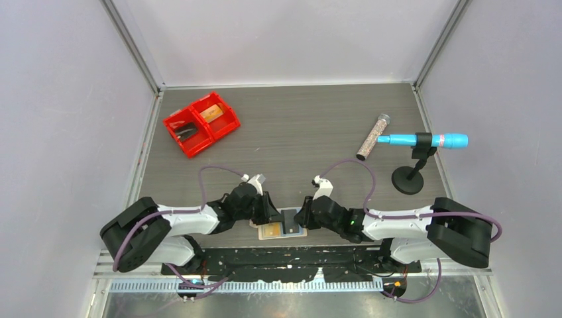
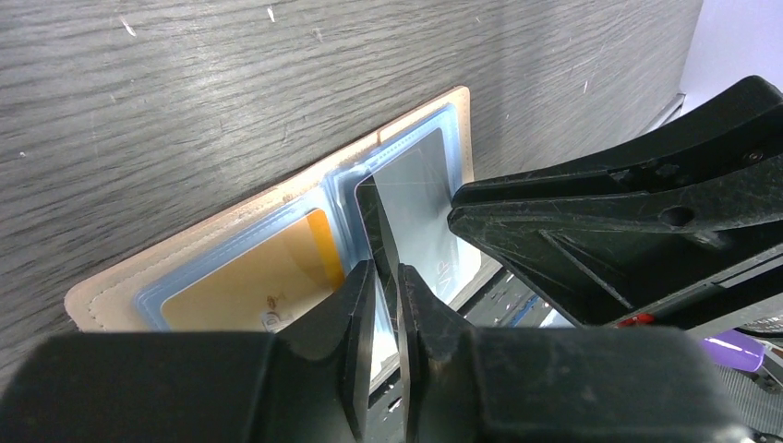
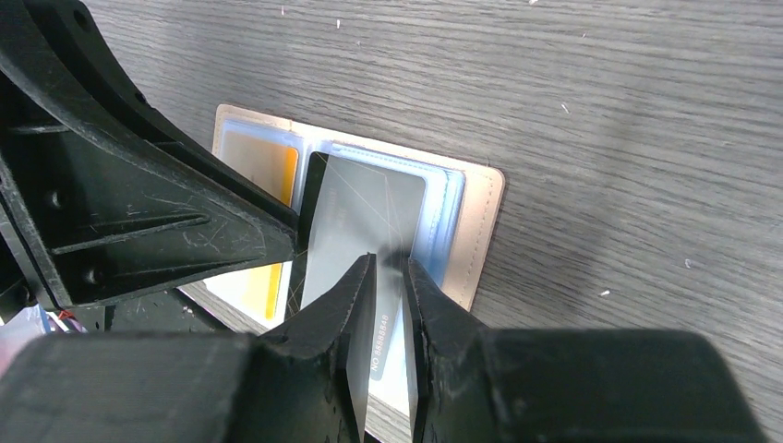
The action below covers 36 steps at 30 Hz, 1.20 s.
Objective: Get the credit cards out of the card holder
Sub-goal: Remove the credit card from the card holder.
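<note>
Part open at the right side of the thin dark grey card (image 3: 369, 208), the right gripper (image 3: 388, 263) is not yet clamped on it. The left gripper (image 2: 386, 272) is part open over the same card's opposite dark edge. Beneath lies the flat tan leather-like folding card holder (image 3: 480, 221), spread open at the near edge of the grey wood-grain table (image 1: 298, 132), with a yellow card (image 2: 249, 277) in its left pocket. Farther back are a glittery tube (image 1: 373, 137), a blue pen (image 1: 397, 140) on a black stand (image 1: 407, 180) and a red plastic two-compartment bin (image 1: 202, 124).

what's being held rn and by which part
Nothing yet: the grey card is still in the card holder's right pocket, both end effectors part open at it.
</note>
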Available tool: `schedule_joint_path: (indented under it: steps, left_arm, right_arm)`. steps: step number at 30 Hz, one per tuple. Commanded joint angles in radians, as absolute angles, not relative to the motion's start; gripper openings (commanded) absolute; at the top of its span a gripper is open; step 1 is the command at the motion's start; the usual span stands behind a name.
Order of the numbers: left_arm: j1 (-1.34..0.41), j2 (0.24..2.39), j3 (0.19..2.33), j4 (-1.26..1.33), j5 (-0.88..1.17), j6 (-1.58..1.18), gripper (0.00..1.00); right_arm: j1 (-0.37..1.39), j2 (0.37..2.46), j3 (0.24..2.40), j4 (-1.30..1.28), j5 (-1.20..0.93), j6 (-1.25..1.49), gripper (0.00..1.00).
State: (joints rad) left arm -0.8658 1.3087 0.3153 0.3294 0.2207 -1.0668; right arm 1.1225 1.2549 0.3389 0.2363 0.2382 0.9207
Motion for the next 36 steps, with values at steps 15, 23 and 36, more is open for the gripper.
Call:
schedule_joint_path:
  steps: [15,23,36]
  left_arm:
    - [-0.873,1.322,0.292,0.461,0.263,-1.125,0.21]
    - [-0.873,1.350,0.270,0.544,0.281,-1.169,0.19]
    - [-0.873,1.338,0.275,0.463,0.216,-1.156,0.20]
  right_arm:
    - [1.122,1.248,0.311,0.212,0.244,0.935,0.24]
    - [1.123,1.238,0.303,0.209,0.247,0.939,0.24]
    - [1.123,1.232,0.304,0.206,0.236,0.939,0.21]
